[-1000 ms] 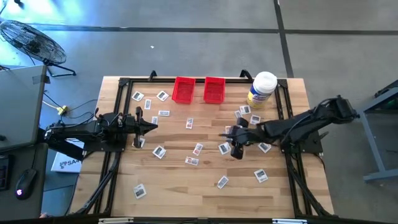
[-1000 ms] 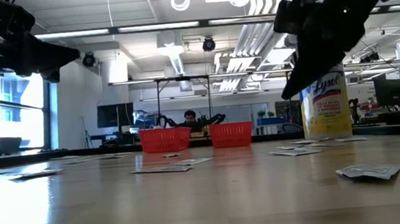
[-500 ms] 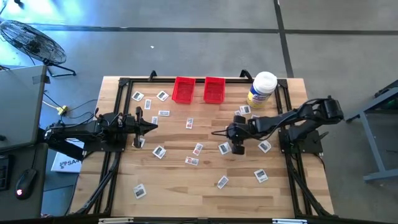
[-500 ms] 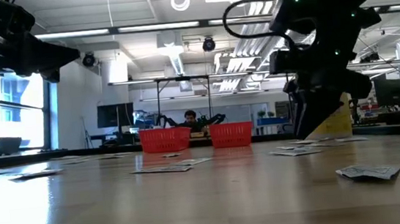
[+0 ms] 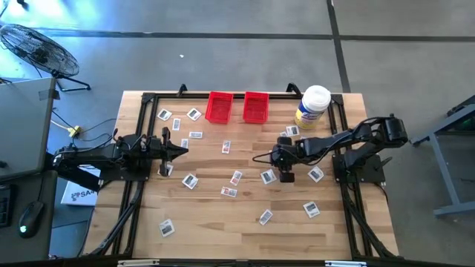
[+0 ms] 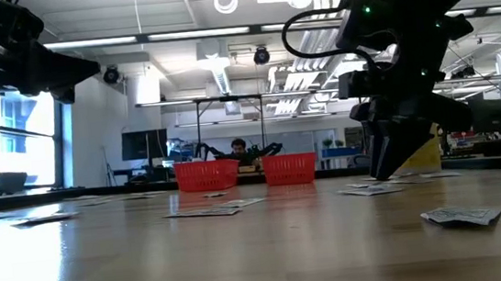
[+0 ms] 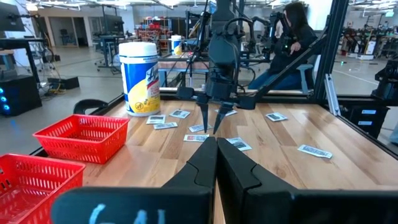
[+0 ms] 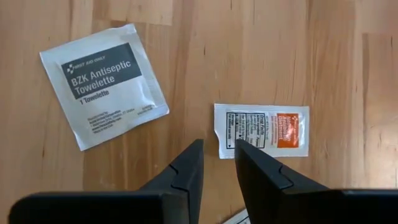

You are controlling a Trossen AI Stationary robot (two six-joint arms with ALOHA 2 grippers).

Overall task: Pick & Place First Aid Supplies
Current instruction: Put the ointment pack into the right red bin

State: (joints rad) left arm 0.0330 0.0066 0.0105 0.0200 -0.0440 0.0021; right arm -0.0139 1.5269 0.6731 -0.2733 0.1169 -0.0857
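A: Right gripper [image 8: 217,155]?
B: Over mid-table, pointing down, hanging just above the wood. Fingers [image 8: 186,168] parted a little, nothing between them. In the high view it's right of centre [image 5: 284,175].

A: What's under it?
B: Three packets, one just peeking into view. A small one with an orange end [image 8: 262,130] lies just past the fingertips, its near edge beside the gap. A bigger white towelette packet [image 8: 104,84] with a dark label sits off to one side, apart from the fingers. All flat on the table [image 5: 223,222].

A: Left gripper [image 7: 216,142]?
B: Clenched shut, empty. It's at the left side of the table [image 5: 182,150], raised, aimed across toward the right arm.

A: Rest of the packets?
B: Scattered flat over the table, e.g. one near the front [image 5: 265,216], one front left [image 5: 166,228], several by the jar [image 5: 312,106]. Low view shows one close by [image 6: 461,217].

A: Bins?
B: Two red bins [image 5: 219,107] [image 5: 256,107], side by side at the far edge, between the arms. Both look empty.

A: Anything else?
B: A person seated beyond the table in the left wrist view [image 7: 292,43].
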